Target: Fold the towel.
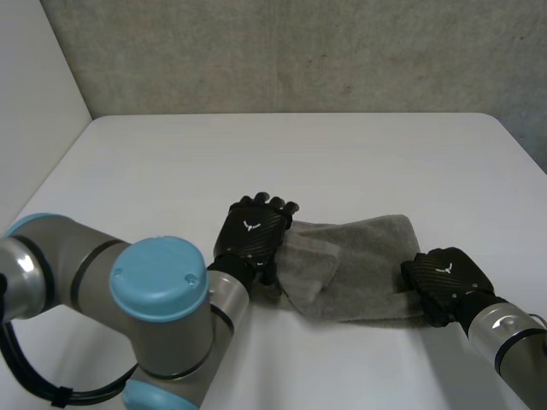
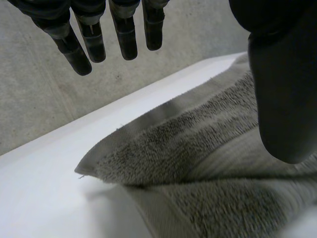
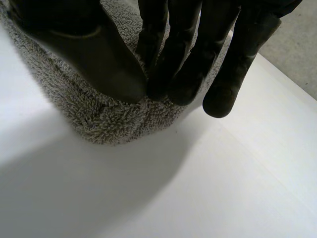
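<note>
The left robot hand (image 1: 250, 235), a white emblem (image 1: 250, 226) on its back, hovers with fingers straight over the left end of the grey towel (image 1: 359, 265). The right robot hand (image 1: 446, 280) pinches its right edge on the white desk (image 1: 299, 162).

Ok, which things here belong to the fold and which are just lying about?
In the job:
towel
left hand, open at one end of the towel
right hand, pinching the other end

Just there:
table
wall
</note>
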